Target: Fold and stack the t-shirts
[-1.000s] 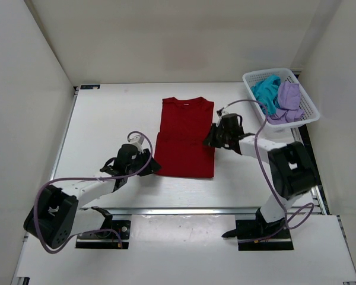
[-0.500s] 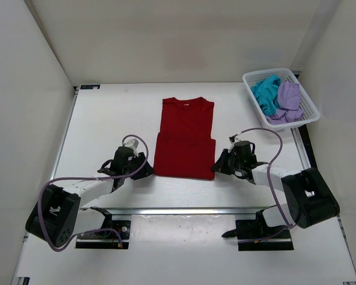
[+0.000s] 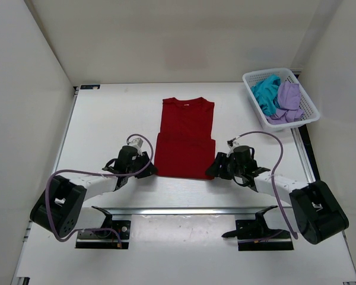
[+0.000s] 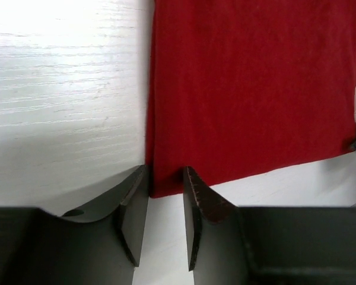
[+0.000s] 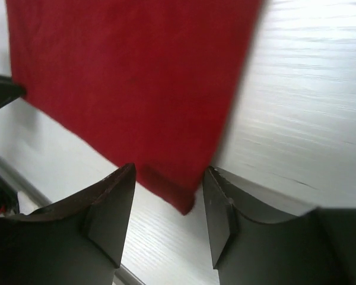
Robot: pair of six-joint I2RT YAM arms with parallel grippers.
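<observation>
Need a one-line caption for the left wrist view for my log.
Left gripper, jaws open, straddles a corner of the dark red t-shirt lying flat on the white table.

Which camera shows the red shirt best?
The top external view: it shows the whole dark red shirt lying flat on the table, collar to hem. The left wrist view shows only the near part, from the left claw; the right wrist view shows only the same part, from the right claw.

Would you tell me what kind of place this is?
Likely a robot lab cell: bare white walls enclose a white table, with the left arm and right arm bolted at its edge.
</observation>
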